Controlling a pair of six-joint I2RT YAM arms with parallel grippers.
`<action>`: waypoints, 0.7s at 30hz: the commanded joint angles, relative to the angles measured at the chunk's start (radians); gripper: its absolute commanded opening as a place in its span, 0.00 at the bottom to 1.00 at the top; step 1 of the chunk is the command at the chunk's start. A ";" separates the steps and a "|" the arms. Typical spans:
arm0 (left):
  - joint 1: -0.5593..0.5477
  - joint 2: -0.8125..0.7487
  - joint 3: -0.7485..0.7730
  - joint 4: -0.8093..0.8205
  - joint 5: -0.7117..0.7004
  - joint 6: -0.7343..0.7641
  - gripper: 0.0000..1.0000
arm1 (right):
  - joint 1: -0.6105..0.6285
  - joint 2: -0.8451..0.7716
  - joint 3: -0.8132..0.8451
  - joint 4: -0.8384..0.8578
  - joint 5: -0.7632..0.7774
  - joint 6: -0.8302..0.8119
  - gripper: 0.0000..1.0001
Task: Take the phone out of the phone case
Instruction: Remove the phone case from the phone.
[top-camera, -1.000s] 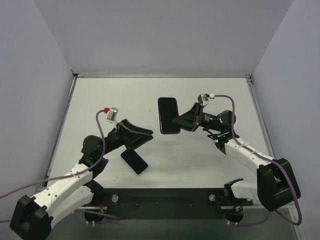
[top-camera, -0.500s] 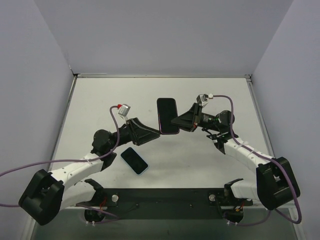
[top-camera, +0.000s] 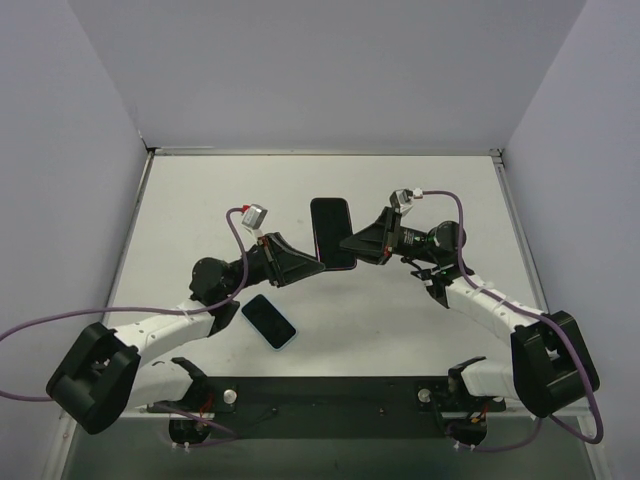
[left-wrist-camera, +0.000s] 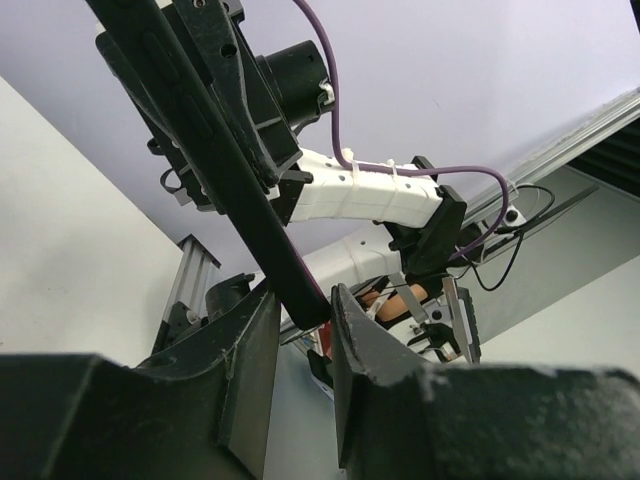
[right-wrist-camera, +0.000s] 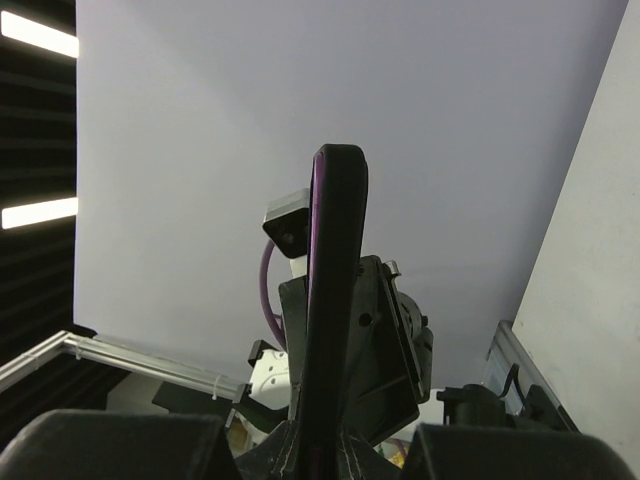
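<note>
- Since a second ago the left gripper (top-camera: 312, 264) has turned a little and moved the last short way across to the lower left edge of the case (top-camera: 333, 232). The right arm has barely shifted.
- Nearest me, a blue-rimmed slab (top-camera: 269, 321) lies flat on the table, well apart from both grippers. I can't tell whether it is the phone already out or a spare.
- Next out, the left fingers (left-wrist-camera: 250, 360) stand either side of the case's end in the wrist view. I can't tell whether they are pressing on it or only straddling it.
- Beyond that, the case hangs in the air between the two arms, dark with a purple rim and its broad face turned up. It looks thick edge-on, so I would guess the phone is inside, but I can't be sure.
- Farthest, the right gripper (top-camera: 352, 243) is clamped across the case from its right side and carries it alone.
- To my eye the thing is light and stiff overall, with a slick face that would not forgive a drop. The rim is probably the only part that gives.
- I would keep the right's hold on the flat faces and let the left take a corner of the rim to peel it back. Pinching across both faces would only press the case tighter.
</note>
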 joint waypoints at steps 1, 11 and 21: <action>-0.005 -0.005 0.034 0.127 0.014 -0.011 0.31 | 0.006 -0.009 0.037 0.426 0.015 -0.015 0.00; -0.005 -0.017 0.018 0.196 0.003 -0.036 0.37 | 0.006 -0.006 0.043 0.426 0.022 -0.003 0.00; -0.004 0.003 0.009 0.276 0.006 -0.076 0.45 | 0.009 0.009 0.038 0.426 0.024 -0.003 0.00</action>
